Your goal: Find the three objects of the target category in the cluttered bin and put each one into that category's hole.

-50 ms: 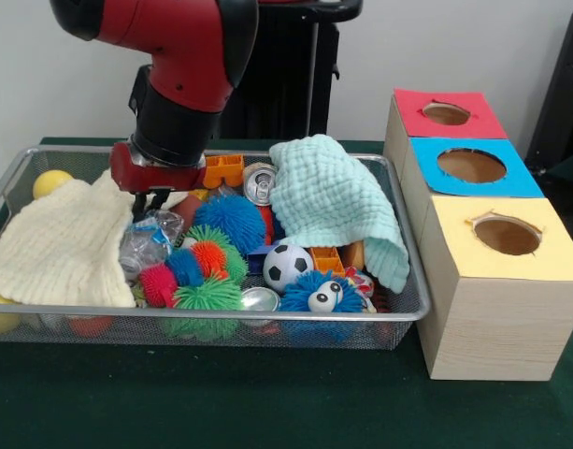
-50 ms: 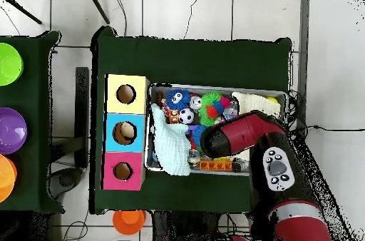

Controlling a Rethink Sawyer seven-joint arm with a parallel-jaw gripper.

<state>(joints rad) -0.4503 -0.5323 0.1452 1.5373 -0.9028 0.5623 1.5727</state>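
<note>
A wire mesh bin (image 1: 389, 332) holds a jumble of toys. My gripper (image 1: 150, 202) hangs low at the bin's back left, just above a crumpled clear plastic bottle (image 1: 148, 241) and beside a pale yellow cloth (image 1: 57, 248). Nearby lie a blue fuzzy ball (image 1: 232, 220), a soccer ball (image 1: 287, 266), a drink can (image 1: 260, 184), an orange block toy (image 1: 222, 170) and several spiky rubber balls (image 1: 207, 295). A mint cloth (image 1: 337, 201) drapes over the right end. Beside the bin stand boxes with a red hole (image 1: 446, 113), a blue hole (image 1: 471, 166) and a yellow hole (image 1: 507, 235). From overhead, the arm (image 2: 235, 135) hides the gripper.
A yellow ball (image 1: 50, 182) sits in the bin's far left corner, and a blue fuzzy toy with eyes (image 1: 319, 295) lies at the front. Overhead, green (image 2: 7, 63) and purple (image 2: 11, 127) round lids rest on a side table, and an orange object (image 2: 128, 218) lies below the boxes.
</note>
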